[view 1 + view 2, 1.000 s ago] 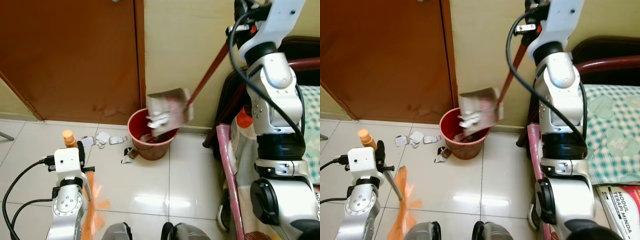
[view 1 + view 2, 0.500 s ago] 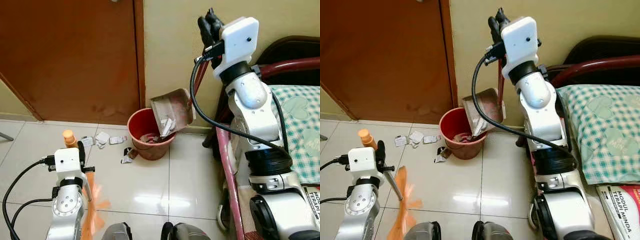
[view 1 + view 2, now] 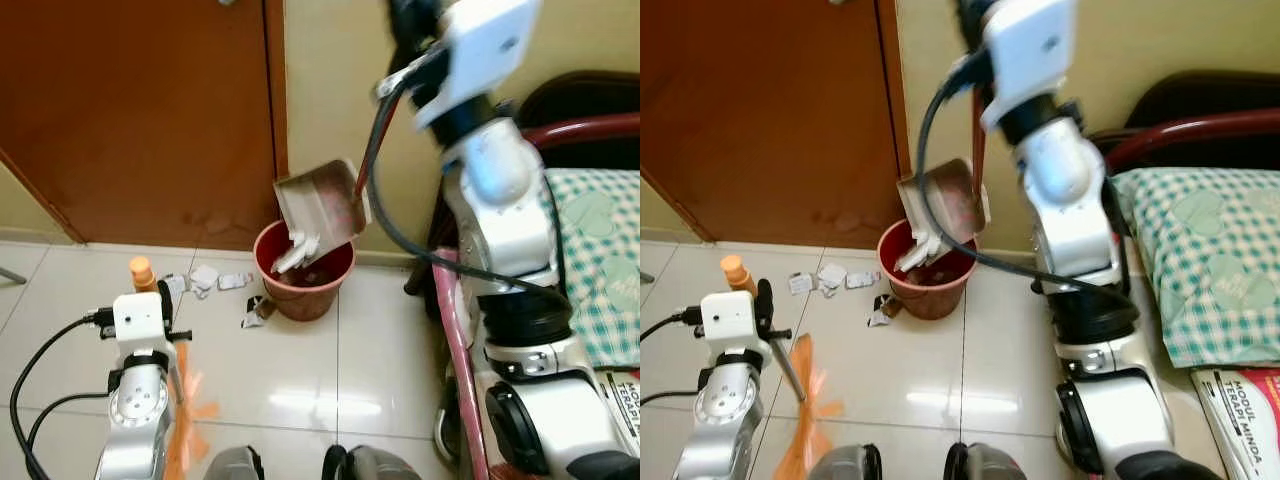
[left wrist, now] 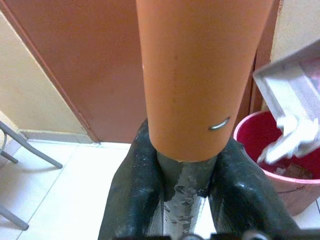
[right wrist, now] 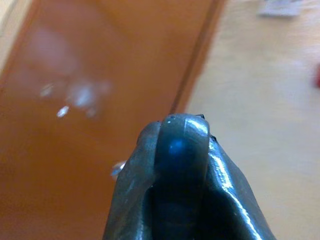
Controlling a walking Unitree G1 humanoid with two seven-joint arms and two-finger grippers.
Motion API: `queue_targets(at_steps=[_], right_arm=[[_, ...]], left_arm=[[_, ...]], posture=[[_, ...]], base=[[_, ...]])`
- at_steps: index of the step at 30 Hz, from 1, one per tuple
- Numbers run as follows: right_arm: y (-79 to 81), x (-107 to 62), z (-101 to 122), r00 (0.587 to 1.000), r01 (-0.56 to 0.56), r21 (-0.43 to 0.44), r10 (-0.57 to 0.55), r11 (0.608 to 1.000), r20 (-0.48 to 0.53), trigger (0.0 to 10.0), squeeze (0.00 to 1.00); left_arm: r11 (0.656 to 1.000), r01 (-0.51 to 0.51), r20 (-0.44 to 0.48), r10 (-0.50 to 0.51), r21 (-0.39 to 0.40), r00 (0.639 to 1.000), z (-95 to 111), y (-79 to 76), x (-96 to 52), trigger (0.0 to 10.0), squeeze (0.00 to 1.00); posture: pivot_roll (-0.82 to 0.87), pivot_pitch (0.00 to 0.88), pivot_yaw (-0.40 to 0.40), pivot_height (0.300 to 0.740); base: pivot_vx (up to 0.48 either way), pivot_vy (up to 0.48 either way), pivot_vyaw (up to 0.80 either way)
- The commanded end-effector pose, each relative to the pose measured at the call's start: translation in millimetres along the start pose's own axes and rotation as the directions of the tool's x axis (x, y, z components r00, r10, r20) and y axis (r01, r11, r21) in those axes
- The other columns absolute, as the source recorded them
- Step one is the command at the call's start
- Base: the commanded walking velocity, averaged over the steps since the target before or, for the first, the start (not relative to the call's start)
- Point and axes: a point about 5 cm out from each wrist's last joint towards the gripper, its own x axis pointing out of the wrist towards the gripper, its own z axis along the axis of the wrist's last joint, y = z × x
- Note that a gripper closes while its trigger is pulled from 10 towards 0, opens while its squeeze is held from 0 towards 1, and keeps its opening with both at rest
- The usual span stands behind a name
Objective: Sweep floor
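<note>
- Red plastic bucket (image 3: 304,281) stands on the pale tiled floor (image 3: 380,360) against the cream wall, just beside the brown wooden door (image 3: 140,110); it serves as landmark for this report.
- Grey metal dustpan on a long dark-red handle (image 3: 318,204) hangs tilted directly above the bucket, mouth turned down. White paper scraps (image 3: 293,252) are sliding off its lip into the bucket.
- Contents: the bucket holds white scraps and some darker rubbish; the dustpan looks nearly emptied, judging by the scraps at its lip.
- Right gripper (image 5: 181,175) is high above the bucket, its two black fingers closed tight around the dustpan's handle.
- Left gripper (image 4: 186,186) sits low, well to the bucket's door side, fingers clamped on the grey shaft below the orange sleeve of the orange-bristled broom (image 3: 806,420), bristles on the floor.
- Small white paper scraps (image 3: 206,277) lie on the floor just beside the bucket, toward the door; sweeping is not finished.
- Risk: the dustpan's lip hangs near the bucket's rim, so falling scraps may land outside it.
- Risk: a low swing of the pan could strike the rim and tip the bucket.
- Risk: the right arm appears blurred; a fast move could scatter loose paper.
</note>
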Motion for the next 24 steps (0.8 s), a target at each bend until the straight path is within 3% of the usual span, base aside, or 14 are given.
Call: queue_targets(at_steps=[1,9,12,13,14,17,18,19,21,24], right_arm=[[-1.1,1.7,17,0.995,-0.019,-0.079,0.027,0.997,0.096,10.0,0.00],[9.1,-1.1,19,0.991,-0.058,-0.103,0.070,0.993,0.114,10.0,0.00],[-2.8,10.8,31,0.986,0.062,0.038,-0.067,0.997,0.151,10.0,0.00],[-8.0,16.8,35,0.980,0.110,0.124,-0.129,0.986,0.153,10.0,0.00],[-8.0,16.8,35,0.980,0.110,0.124,-0.129,0.986,0.153,10.0,0.00],[-11.5,23.8,37,0.972,0.157,0.276,-0.198,0.948,0.129,10.0,0.00],[-9.7,24.1,33,0.970,0.176,0.370,-0.224,0.912,0.091,10.0,0.00],[-9.7,24.1,33,0.970,0.176,0.370,-0.224,0.912,0.091,10.0,0.00],[-4.3,20.5,19,0.970,0.212,0.496,-0.245,0.842,0.001,10.0,0.00],[6.0,9.9,-1,0.963,0.265,0.595,-0.242,0.759,-0.120,10.0,0.00]], left_arm=[[1.000,0.002,-0.056,-0.002,0.008,0.998,-12,-0.9,-3.9,10.0,0.00],[1.000,0.006,-0.050,-0.006,0.008,0.999,-11,-1.3,-2.0,10.0,0.00],[1.000,0.006,-0.046,-0.006,0.008,0.999,-11,-1.7,0.0,10.0,0.00],[1.000,0.004,-0.043,-0.004,0.007,0.999,-10,-2.0,0.7,10.0,0.00],[1.000,0.004,-0.043,-0.004,0.007,0.999,-10,-2.0,0.7,10.0,0.00],[1.000,-0.001,-0.034,0.001,0.007,0.999,-9,-2.6,2.3,10.0,0.00],[1.000,-0.006,-0.032,0.007,0.012,0.999,-8,-2.0,2.3,10.0,0.00],[1.000,-0.006,-0.032,0.007,0.012,0.999,-8,-2.0,2.3,10.0,0.00],[1.000,-0.019,-0.037,0.020,0.016,0.999,-9,0.5,1.9,10.0,0.00],[0.999,-0.041,-0.046,0.042,0.029,0.998,-12,5.0,0.4,10.0,0.00]], posture=[[-0.01,0.086,-0.063,0.740],[0.00,0.081,-0.059,0.740],[0.00,0.077,-0.058,0.740],[0.00,0.075,-0.058,0.740],[0.00,0.075,-0.058,0.740],[0.01,0.069,-0.060,0.740],[0.01,0.069,-0.060,0.740],[0.01,0.069,-0.060,0.740],[0.01,0.067,-0.062,0.740],[0.01,0.067,-0.065,0.740]], base=[[0.000,0.000,0.00],[0.000,0.000,0.00],[0.000,0.000,0.00],[0.000,0.000,0.00],[0.000,0.000,0.00],[0.000,0.000,0.00],[0.000,0.000,0.00],[0.000,0.000,0.00],[0.000,0.000,0.00],[0.000,0.000,0.00]])
